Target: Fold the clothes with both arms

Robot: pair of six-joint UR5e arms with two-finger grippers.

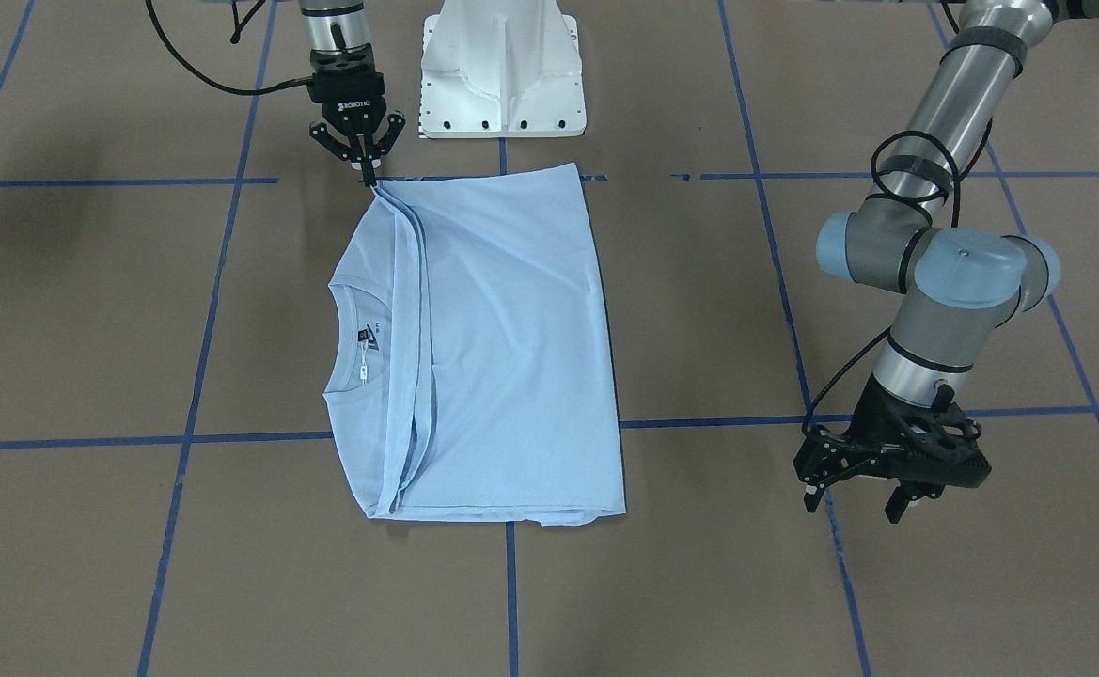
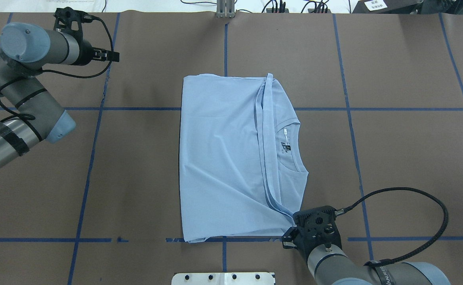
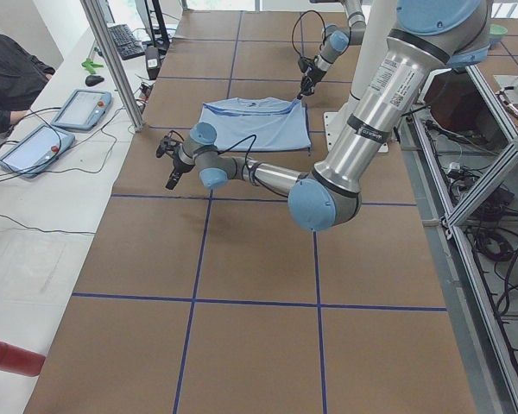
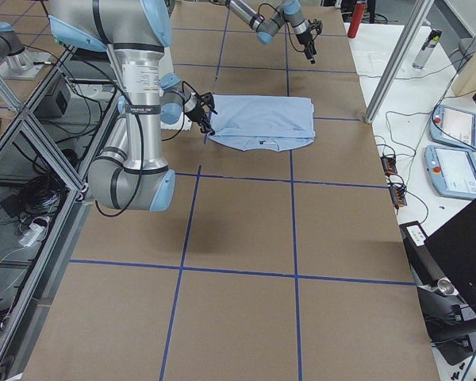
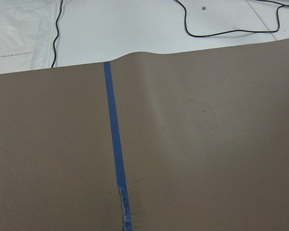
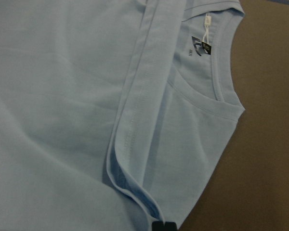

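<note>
Nearest the base: clenched w/ right hand (image 1: 368, 171) on a corner of the T-shirt (image 1: 511, 357), right at the doubled hem (image 1: 411, 310), tips shut on cloth. Judged approx. half to two-thirds done: already folded hem-up to just beside the collar (image 1: 356, 293), sleeves out of sight, prob. tucked under. Left to do, by the look: let go of that corner, then maybe fold once more across w/ both arms. Lies flat at centre of the desk (image 1: 88, 329) as a pale blue rectangle, a few soft creases fanning from the pinched corner. Shows dark neck label (image 1: 367, 338) inside collar; no chest print in view. Farthest out: hangs well apart from cloth w/ left hand (image 1: 855, 503) released, fingers spread, grasping nothing.
</note>
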